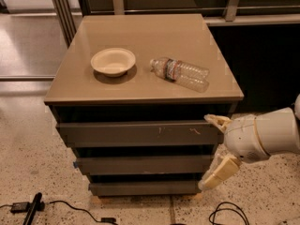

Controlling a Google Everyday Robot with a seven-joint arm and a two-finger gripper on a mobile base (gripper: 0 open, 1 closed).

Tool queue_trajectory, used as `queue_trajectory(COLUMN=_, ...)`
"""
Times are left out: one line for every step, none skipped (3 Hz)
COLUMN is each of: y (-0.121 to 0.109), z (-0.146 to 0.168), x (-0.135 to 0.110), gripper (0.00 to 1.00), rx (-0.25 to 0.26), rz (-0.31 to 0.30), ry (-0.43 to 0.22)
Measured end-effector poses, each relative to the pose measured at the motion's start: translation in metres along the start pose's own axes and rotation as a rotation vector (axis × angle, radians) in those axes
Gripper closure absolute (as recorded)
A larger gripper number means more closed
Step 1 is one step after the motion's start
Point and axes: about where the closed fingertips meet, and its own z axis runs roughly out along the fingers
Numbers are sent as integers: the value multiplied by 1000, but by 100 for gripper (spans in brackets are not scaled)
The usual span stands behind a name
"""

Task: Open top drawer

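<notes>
The top drawer [136, 133] is the widest grey-brown front of three, just under the cabinet top, with pale scratches right of centre. It looks shut, flush under the top. My gripper [214, 150] is at the drawer's right end, coming in from the right. It is open: one pale finger [216, 121] sits at the drawer's upper right corner and the other finger [219, 172] hangs lower, beside the middle drawer [140, 164]. Nothing is between them.
A tan bowl [113, 62] and a clear plastic bottle [180, 73] lying on its side rest on the cabinet top [140, 27]. The bottom drawer [143, 187] is narrowest. Black cables [61, 205] lie on the speckled floor. A dark wall stands at the right.
</notes>
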Motion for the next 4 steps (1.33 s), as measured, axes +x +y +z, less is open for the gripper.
queue_trajectory(y=-3, z=32, x=-2, gripper=0, rx=-9, rz=-16, ry=-53)
queue_trajectory(y=-16, z=59, x=2, gripper=0, rx=2, rz=-33, ry=-72)
queue_trajectory(y=-52, z=83, x=12, gripper=0, rx=43, rz=-58, ry=-59)
queue_trajectory(y=-89, z=96, x=32, gripper=0, rx=100, rz=-73, ry=-10)
